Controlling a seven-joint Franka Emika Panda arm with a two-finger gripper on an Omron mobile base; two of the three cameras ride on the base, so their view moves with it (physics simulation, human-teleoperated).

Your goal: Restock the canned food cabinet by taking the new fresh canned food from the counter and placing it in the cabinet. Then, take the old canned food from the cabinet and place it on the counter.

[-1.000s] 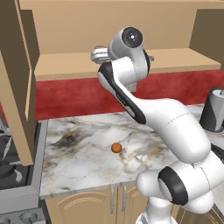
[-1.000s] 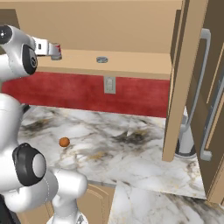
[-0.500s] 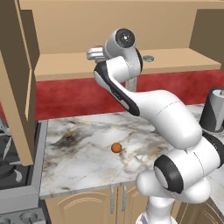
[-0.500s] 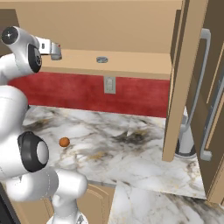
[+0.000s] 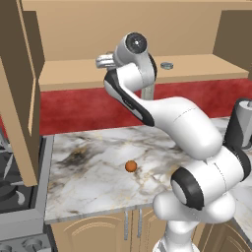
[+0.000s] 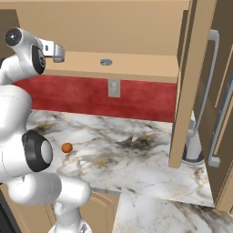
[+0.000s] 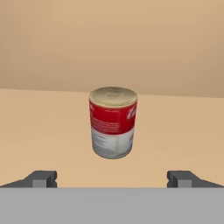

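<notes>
On my left base feed, a tall wooden cabinet door (image 5: 22, 93) hangs open at the far left, with a stove (image 5: 17, 197) below it. Next comes the counter (image 5: 88, 172), white-grey marble with dark veins against a red wall (image 5: 74, 108), and a small orange ball (image 5: 130, 166) lying alone on it. Above, the cabinet (image 5: 69, 78) shelf runs wide and plain; my arm reaches up to it, the wrist at shelf level. Further right on that shelf sits the flat grey tin (image 5: 167, 65), well apart from the hand. In the right base feed I see the same tin (image 6: 106, 62) mid-shelf, an outlet (image 6: 113, 88) on the red wall below it, and another cabinet door (image 6: 184, 91) at the right.

Through the hand feed, the red-and-white can (image 7: 113, 122) stands upright on the shelf, centred ahead of the gripper (image 7: 111, 178). The fingers are spread wide, holding nothing, tips short of the can.
</notes>
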